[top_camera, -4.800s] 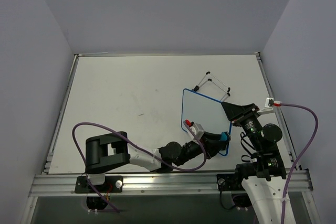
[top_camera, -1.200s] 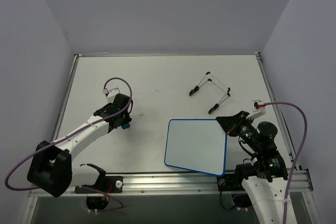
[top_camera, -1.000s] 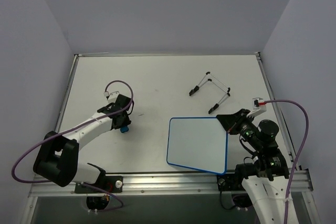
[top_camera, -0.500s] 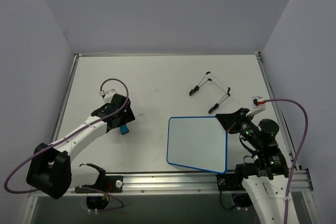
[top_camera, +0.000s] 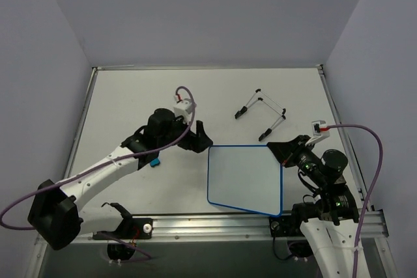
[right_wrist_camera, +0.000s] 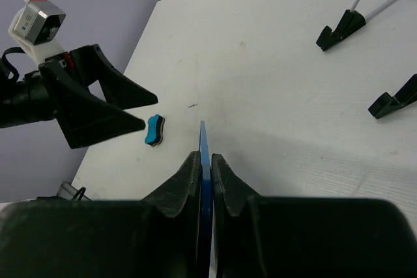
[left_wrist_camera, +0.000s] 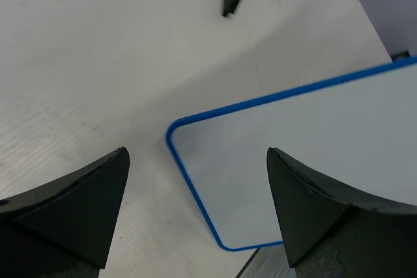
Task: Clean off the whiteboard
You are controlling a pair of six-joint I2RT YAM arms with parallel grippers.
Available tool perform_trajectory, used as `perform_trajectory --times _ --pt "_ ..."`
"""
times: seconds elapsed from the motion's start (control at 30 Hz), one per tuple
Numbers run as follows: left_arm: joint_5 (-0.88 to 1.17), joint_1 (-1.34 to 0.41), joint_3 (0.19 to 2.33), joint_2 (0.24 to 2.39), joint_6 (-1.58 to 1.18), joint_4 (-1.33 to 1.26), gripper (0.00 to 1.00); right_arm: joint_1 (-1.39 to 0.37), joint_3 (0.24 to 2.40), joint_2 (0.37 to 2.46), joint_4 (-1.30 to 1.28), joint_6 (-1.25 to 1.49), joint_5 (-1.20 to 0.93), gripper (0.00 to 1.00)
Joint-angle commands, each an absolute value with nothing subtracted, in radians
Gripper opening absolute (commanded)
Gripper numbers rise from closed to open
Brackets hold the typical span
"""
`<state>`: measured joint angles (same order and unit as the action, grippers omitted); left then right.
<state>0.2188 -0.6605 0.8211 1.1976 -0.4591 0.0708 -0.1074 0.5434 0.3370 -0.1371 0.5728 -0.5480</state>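
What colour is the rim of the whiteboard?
Blue. The whiteboard rim shows best in the left wrist view.

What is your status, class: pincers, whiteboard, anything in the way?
Left pincer open, empty, near whiteboard corner. Right pincer shut on whiteboard edge; face blank. Blue eraser, wire stand apart from it.

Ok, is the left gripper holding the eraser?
No, the left gripper is open and empty; the blue eraser lies on the table.

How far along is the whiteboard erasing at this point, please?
Done: the whiteboard face looks blank, and the eraser lies loose on the table. In hand: the right gripper is shut on the board's edge; the left gripper hovers open near its far-left corner. Left: probably returning the board to the wire stand.
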Motion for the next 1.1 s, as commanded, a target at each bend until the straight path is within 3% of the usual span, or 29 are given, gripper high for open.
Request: perform_trajectory --times 0.0,0.27,0.43,0.53,0.57,0.67,1.07 --pt "0.417 -0.771 1.08 1.293 -0.191 0.215 0.94 -0.115 0.558 0.319 -0.075 0.52 -0.577 0.0" --pt "0.554 -0.706 1.295 1.298 -0.013 0.367 0.94 -0.115 0.575 0.325 -0.077 0.511 -0.6 0.0" --pt "0.874 -0.693 1.44 1.391 0.323 0.469 0.94 -0.115 0.597 0.321 -0.097 0.494 -0.606 0.0" --pt "1.04 -0.698 1.621 1.578 0.471 0.732 0.94 -0.115 0.598 0.316 -0.097 0.491 -0.611 0.0" --pt "1.063 -0.703 1.755 1.674 0.585 0.929 0.94 -0.115 0.598 0.316 -0.094 0.488 -0.614 0.0" --pt "1.069 -0.733 1.886 1.773 0.673 1.11 0.96 -0.115 0.598 0.318 -0.081 0.479 -0.63 0.0" --pt "1.177 -0.808 1.925 1.896 0.773 1.181 0.94 -0.117 0.588 0.288 0.015 0.425 -0.754 0.0"
